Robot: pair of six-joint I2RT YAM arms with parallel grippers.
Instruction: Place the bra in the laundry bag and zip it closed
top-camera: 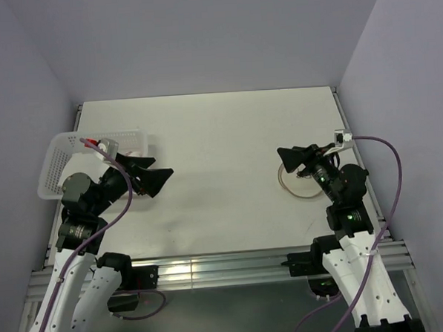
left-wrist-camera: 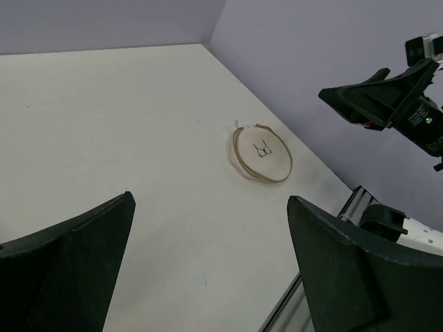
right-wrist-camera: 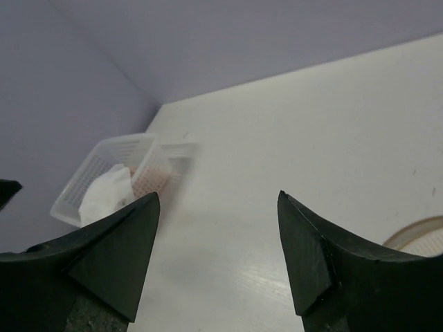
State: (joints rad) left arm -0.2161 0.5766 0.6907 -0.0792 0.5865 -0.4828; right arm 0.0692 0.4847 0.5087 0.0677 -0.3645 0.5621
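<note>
At centre left of the overhead view, the left gripper (left-wrist-camera: 209, 200) hung above the white table (top-camera: 220, 136) with its black jaws spread wide and nothing between them; its wrist view showed only bare tabletop in the gap. It sat just beside the white perforated plastic basket (right-wrist-camera: 77, 185), at the left edge of that view. Right of centre, the right gripper (right-wrist-camera: 218, 195) was less widely spread and empty, poised just over the round white mesh laundry bag with a pinkish rim (left-wrist-camera: 261, 153), which lay flat on the table with its small dark mark facing up.

The pale pink-peach fabric bra (right-wrist-camera: 154, 181) lay inside the basket beside a crumpled white cloth (right-wrist-camera: 104, 197), well apart from the bag.

This split probably assigned one arm to each job: the left stood near the basket to fetch the garment, the right near the bag to steady or open it. Neither had begun, so the task stood at its start. Whether the bag's zip was open could not be told.
</note>
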